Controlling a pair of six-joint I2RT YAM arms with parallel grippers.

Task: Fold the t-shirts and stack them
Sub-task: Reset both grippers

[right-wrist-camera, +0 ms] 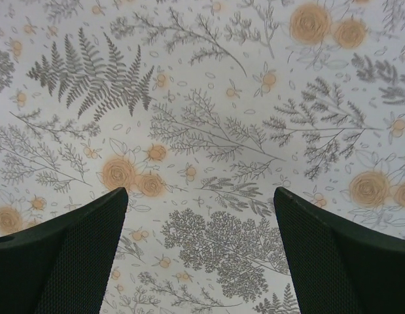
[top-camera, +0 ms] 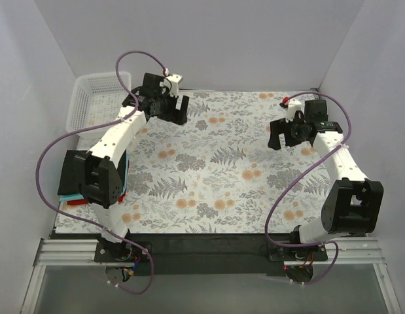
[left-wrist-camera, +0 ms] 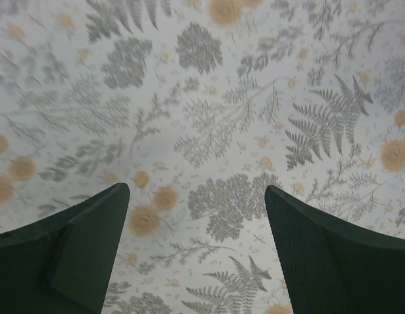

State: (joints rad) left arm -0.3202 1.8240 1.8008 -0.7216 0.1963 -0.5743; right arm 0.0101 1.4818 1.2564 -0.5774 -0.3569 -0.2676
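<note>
Teal-red t-shirts [top-camera: 68, 196] well apart from left hand [top-camera: 181, 110] and right hand [top-camera: 274, 135], both wide-spread.

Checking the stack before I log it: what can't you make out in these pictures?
- t-shirts: top view, the left arm covers most of the stack at its elbow; count and fold neatness unclear.
- Both wrist views: only the floral tablecloth shows; no shirts.
- basket: top view, clear enough; it looks empty.

We watched from a fixed camera above and behind the arm bases [top-camera: 123, 252], looking down over the whole floral tablecloth [top-camera: 222, 163]. Our two wrist cameras pointed down at it from close up; all three views shared that cloth.
</note>
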